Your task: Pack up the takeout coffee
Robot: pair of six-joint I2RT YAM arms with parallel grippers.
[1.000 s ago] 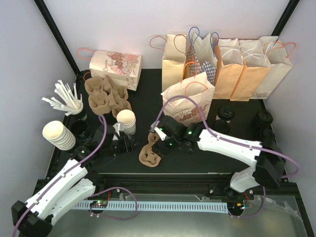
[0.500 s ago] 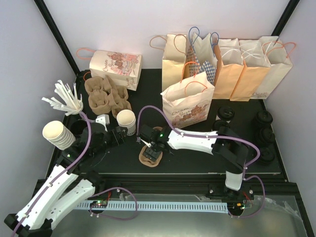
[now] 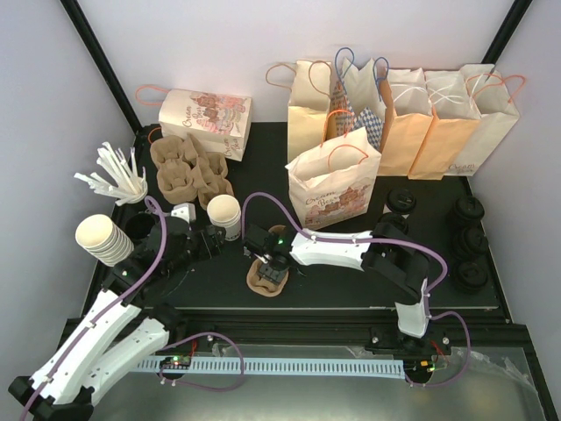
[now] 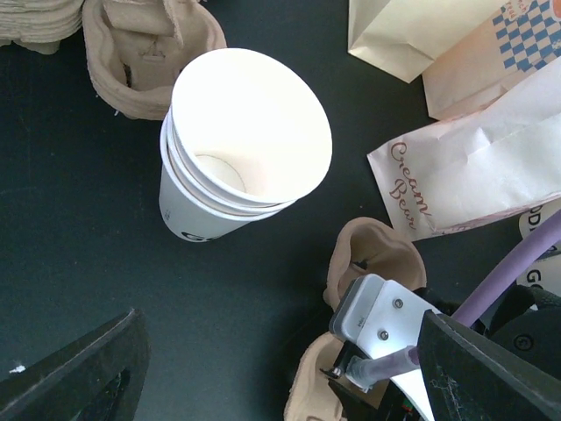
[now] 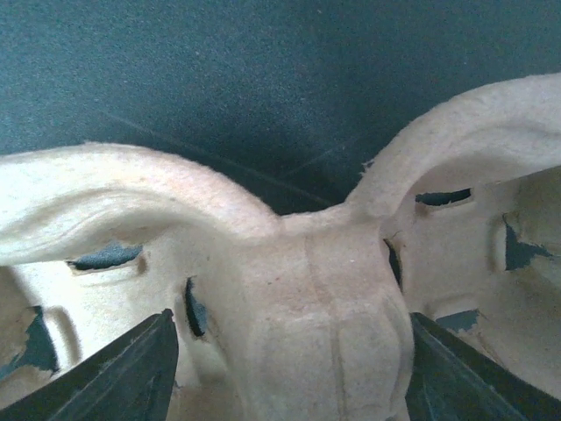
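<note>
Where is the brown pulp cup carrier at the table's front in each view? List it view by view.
Top external: pulp carrier, front centre, under the right arm's tip.
Left wrist: pulp carrier at the lower right edge, partly hidden by the right arm.
Right wrist: pulp carrier fills the lower frame, close up.
Shared landmark: black tabletop; stacked white cups show in the first two only.
</note>
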